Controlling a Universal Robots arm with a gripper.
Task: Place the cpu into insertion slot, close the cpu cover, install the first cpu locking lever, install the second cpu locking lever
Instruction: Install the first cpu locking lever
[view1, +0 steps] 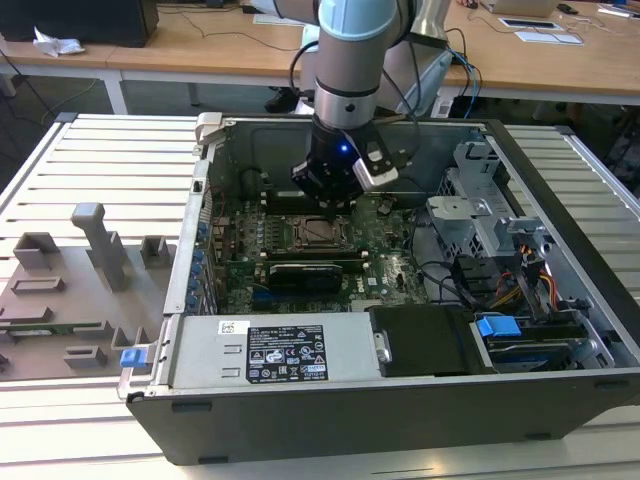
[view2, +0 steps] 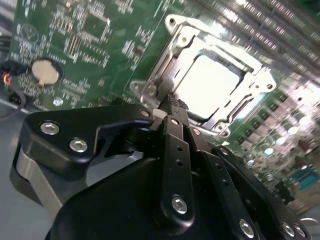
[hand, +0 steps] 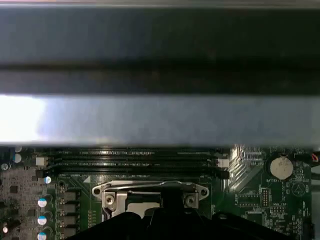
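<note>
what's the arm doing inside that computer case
A robot arm is reaching down into an open computer case, its gripper right at the edge of the insertion slot on the green motherboard. In the second wrist view the cpu already sits in the socket with the cpu cover down around it, and the fingers look shut, tips at the cover's corner.

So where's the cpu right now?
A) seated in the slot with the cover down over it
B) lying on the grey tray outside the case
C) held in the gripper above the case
A: in the second wrist view the cpu lies in the slot, framed by the cover, with the gripper at the cover's edge.
</note>
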